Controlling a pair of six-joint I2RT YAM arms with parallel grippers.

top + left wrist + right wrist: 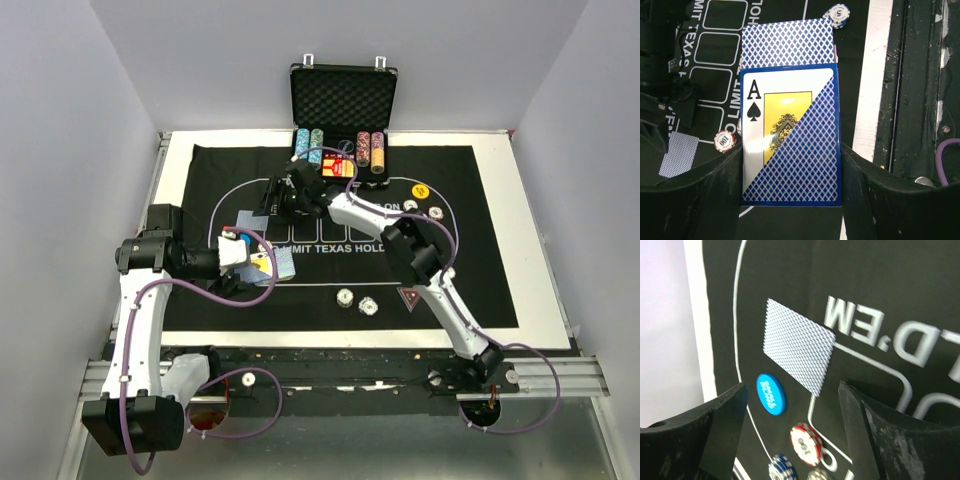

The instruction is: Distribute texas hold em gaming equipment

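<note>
1. The left claw (791, 172) is pressed shut on a pack of cards (800, 140), which is pinched between its fingers. A stack of blue-backed cards (787, 42) sticks out past the pack.
2. The left arm is bent at the elbow, and its wrist is turned rightward over the left part of the mat (480, 290).
3. The right claw (792, 405) is spread wide with nothing gripped. A single card (797, 352) lies face down on the mat below it, with a blue button (770, 394) and a red chip (806, 441) nearby.
4. The right arm is stretched diagonally across the mat toward the case (343, 95).
</note>
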